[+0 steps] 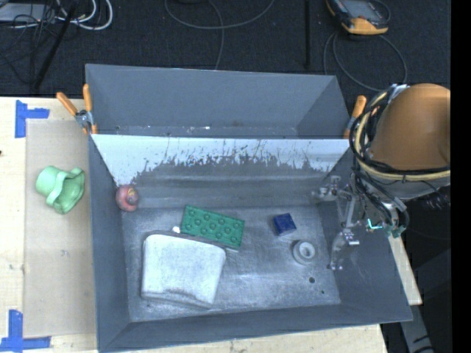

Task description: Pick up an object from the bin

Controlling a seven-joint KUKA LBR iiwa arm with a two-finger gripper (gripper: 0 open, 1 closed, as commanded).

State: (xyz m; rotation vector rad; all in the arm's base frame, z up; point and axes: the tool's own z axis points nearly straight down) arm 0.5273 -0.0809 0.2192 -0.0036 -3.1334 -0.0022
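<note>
My gripper (pixel 333 228) hangs low at the right side of the bin, near the right wall. Its fingers stand open, with nothing between them. Just left of it, a small grey round ring-shaped thing (pixel 303 251) lies on the floor, apart from the fingers. A small dark blue block (pixel 284 223) sits a little farther left and toward the back.
A green studded flat plate (pixel 213 226) lies mid-bin. A folded white cloth (pixel 182 268) lies at the front left. A small pink ball (pixel 128 197) rests in the back left corner. The arm, with its orange cover and cables, comes in over the right rim.
</note>
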